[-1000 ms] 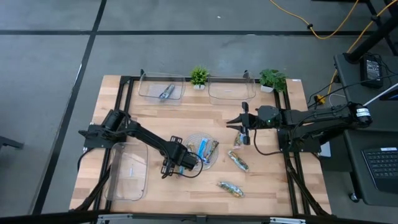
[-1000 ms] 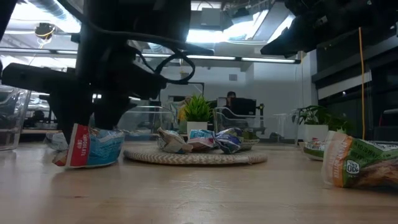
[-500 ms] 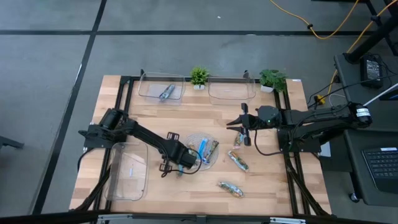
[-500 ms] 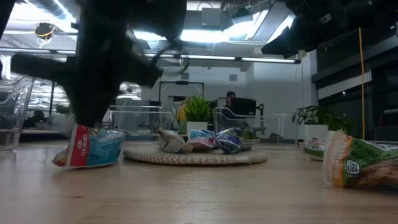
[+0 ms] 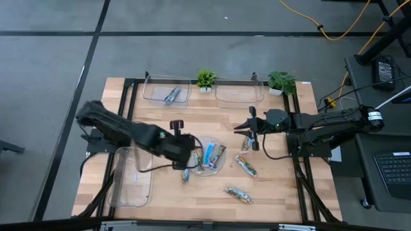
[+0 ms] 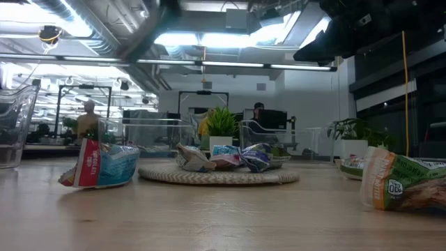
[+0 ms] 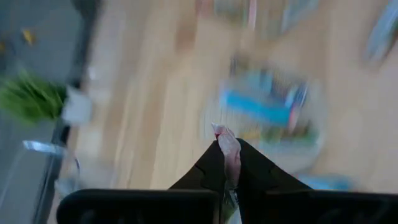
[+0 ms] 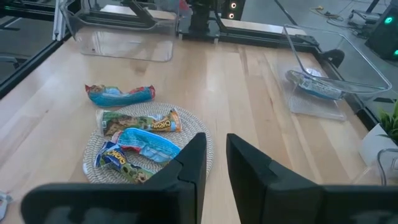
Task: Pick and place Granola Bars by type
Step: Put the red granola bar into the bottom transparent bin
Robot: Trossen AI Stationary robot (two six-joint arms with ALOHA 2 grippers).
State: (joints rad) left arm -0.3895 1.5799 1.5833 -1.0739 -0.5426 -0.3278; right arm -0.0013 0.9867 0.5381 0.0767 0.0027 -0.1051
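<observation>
the left gripper (image 7: 229, 163), lifted above the tabletop (image 5: 160, 115) beside the round plate (image 8: 96, 152), has its fingers pinching a red-ended granola bar (image 7: 228, 146) whose long axis runs straight out along them, nearer the left-side tray (image 5: 131, 192) than the waiting right gripper (image 5: 247, 126).

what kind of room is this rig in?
Looks like an open office or lab workspace. The low view shows exposed ceiling ducts and strip lights and a person at a monitor behind the table; the high view shows a concrete floor with a yellow cable and a side desk with a keyboard.
</observation>
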